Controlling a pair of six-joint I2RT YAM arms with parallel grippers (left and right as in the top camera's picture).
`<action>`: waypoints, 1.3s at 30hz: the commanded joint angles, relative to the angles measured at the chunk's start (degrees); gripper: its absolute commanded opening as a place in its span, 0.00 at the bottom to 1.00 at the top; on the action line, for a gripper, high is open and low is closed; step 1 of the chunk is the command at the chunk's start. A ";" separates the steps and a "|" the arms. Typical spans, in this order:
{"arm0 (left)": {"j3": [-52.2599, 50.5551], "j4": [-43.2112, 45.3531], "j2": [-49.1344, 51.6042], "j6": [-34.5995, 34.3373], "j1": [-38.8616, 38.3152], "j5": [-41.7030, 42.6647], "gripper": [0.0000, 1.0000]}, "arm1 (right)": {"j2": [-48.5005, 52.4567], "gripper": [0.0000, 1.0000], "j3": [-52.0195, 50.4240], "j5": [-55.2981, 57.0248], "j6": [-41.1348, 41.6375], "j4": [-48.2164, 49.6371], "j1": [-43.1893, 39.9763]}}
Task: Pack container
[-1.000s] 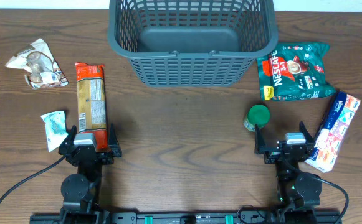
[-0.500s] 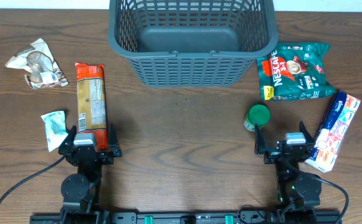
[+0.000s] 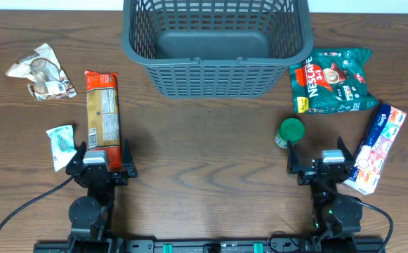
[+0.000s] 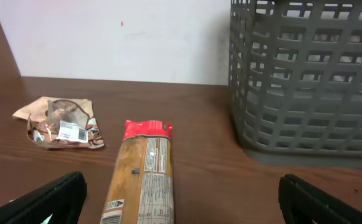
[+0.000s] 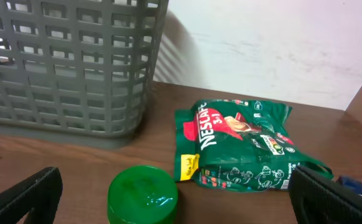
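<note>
**A:** Where does the large dark grey plastic basket with lattice walls (image 3: 218, 79) sit?

**B:** At the far middle of the brown wooden tabletop (image 3: 204, 161), upright and mouth up, well apart from both arms. Its solid base is bare, so nothing is packed.

**A:** How would it handle?

**B:** I'd judge it stiff and light for its bulk, and not fragile. The thick rim is the best place to take hold, since the slats are thin and might flex. For packing it can likely stay put, and the open top is an easy target.

**A:** And the claws?

**B:** The left claw (image 3: 102, 156) is spread wide with nothing in it, over the near end of the long orange plastic packet (image 3: 102, 112). The right claw (image 3: 318, 156) is just as wide and empty, just near of the small round green-lidded jar (image 3: 289, 131).

**A:** What else lies about?

**B:** On the left, a small white sachet (image 3: 61, 140) just beside the orange packet, and a crumpled clear and tan wrapper (image 3: 41, 72) farther off. On the right, a green Nescafe foil pouch (image 3: 333, 81) touching or nearly touching the basket's corner, and a white, blue and pink carton (image 3: 378, 147) just beside the right claw.

**A:** Any trouble?

**B:** The pouches look soft and slick, so I'd pinch them across the middle. The jar is rigid and wants a grip on its sides.
</note>
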 commanded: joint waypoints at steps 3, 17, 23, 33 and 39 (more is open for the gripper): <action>-1.01 -1.88 -0.35 0.13 0.24 -1.33 0.99 | -0.37 0.99 -0.24 -3.13 3.65 0.55 0.72; 15.78 -7.26 13.97 -10.80 0.26 -2.86 0.98 | 13.33 0.99 18.16 -1.44 14.12 -6.80 -2.75; 32.02 -13.84 30.97 -10.80 0.26 -2.75 0.98 | 34.47 0.99 40.52 -4.46 12.35 -19.74 -7.72; 57.02 -35.89 50.77 -10.80 0.26 -2.62 0.98 | 73.90 0.99 89.66 -26.36 5.49 -58.60 -20.22; 63.67 -43.47 55.52 -10.78 0.26 -2.62 0.99 | 88.26 0.99 112.13 -25.03 2.21 -68.54 -21.53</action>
